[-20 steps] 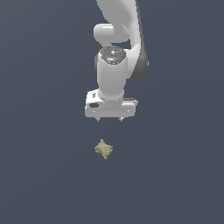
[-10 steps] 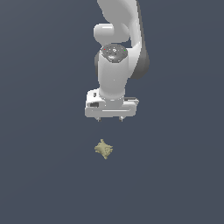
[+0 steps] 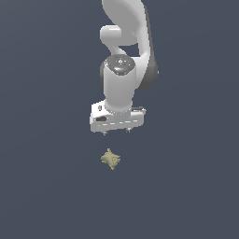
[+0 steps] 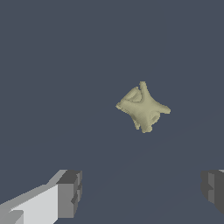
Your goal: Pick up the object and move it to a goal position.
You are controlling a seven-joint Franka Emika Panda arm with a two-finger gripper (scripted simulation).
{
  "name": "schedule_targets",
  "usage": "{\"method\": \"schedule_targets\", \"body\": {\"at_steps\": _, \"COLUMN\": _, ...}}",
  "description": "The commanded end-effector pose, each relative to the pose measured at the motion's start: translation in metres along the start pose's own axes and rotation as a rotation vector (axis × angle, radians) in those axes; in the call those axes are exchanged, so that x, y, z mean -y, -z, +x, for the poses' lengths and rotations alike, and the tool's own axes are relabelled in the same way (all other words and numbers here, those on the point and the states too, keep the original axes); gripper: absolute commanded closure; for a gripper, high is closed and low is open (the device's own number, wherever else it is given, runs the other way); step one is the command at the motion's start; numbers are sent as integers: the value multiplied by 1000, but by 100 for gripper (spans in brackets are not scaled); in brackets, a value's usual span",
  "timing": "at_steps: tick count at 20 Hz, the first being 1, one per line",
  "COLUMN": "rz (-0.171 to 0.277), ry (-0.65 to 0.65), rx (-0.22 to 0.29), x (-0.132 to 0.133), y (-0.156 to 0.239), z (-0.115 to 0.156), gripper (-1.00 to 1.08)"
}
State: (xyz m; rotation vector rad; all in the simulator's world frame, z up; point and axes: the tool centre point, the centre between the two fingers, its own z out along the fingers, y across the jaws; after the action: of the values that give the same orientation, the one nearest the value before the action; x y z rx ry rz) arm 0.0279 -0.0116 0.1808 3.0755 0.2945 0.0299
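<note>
The object (image 3: 110, 159) is a small pale olive-tan lump with short spikes, lying alone on the dark grey floor. The white arm hangs over it with its gripper (image 3: 115, 131) pointing down, a short way above and slightly to the exterior view's right of the object. In the wrist view the object (image 4: 142, 107) lies ahead of the two grey fingertips (image 4: 70, 192), which stand far apart with nothing between them. The gripper (image 4: 142, 189) is open.
Only the flat, uniform dark grey floor (image 3: 46, 186) surrounds the object and the arm; nothing else shows in either view.
The gripper has shifted a little toward the exterior view's left and come slightly nearer the object. The object has not moved.
</note>
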Motion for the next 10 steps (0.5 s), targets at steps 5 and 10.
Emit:
{"method": "schedule_targets", "body": {"at_steps": 5, "rz": 5, "ry": 146, "rx": 5, "x": -6, "y": -15, "z": 13, "gripper": -92}}
{"method": "schedule_targets", "body": {"at_steps": 10, "rz": 12, "ry": 272, "rx": 8, "x": -12, "y": -29, "z": 23, "gripper": -92}}
